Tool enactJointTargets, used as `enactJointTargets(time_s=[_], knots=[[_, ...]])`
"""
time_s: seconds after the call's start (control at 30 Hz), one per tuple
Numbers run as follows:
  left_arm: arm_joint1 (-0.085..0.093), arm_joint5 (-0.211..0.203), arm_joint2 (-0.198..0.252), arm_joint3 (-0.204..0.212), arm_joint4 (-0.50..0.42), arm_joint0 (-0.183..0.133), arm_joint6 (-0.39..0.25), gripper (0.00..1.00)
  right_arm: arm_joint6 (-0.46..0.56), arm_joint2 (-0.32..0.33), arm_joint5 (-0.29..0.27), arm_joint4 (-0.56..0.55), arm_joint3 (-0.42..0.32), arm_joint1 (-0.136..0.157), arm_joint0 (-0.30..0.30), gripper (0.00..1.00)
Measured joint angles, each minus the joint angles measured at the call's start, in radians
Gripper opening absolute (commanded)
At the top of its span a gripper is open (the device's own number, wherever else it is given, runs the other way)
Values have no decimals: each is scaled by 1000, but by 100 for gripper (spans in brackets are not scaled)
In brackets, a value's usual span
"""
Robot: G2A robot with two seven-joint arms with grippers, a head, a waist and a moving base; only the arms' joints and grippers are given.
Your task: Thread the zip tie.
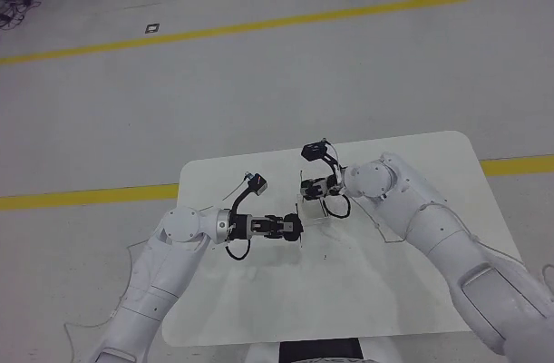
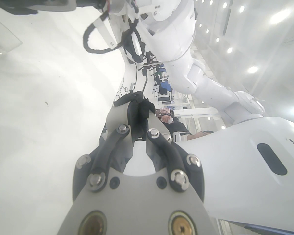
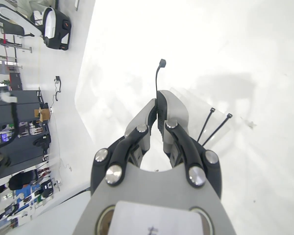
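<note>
From above, the left gripper is hovering over the middle of the white table, and the right gripper is hanging just beyond it, slightly to the right. In the right wrist view, the right gripper is pinching the zip tie between closed fingers with the head end sticking out past the tips, while two spare ties are lying in a clear holder just beside it. In the left wrist view, the left gripper is pressing its fingers together on a thin black strap, seemingly the zip tie's tail, though that is hard to confirm.
</note>
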Motion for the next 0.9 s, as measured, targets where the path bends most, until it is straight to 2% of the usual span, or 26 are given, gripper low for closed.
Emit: enactJointTargets(time_s=[0.1, 0.2, 0.37, 0.43, 0.9], knots=[[0, 0, 0, 0, 0, 0, 0, 0, 16, 75, -18, -15, -140, 38, -80, 0], [0, 0, 0, 0, 0, 0, 0, 0, 32, 157, -27, -13, -316, 78, -182, 0], [0, 0, 0, 0, 0, 0, 0, 0, 60, 224, -26, 60, -487, 121, -282, 0], [0, 0, 0, 0, 0, 0, 0, 0, 63, 230, -26, 76, -508, 130, -293, 0], [-1, 4, 4, -4, -6, 4, 7, 0, 63, 230, -26, 75, -506, 130, -292, 0]])
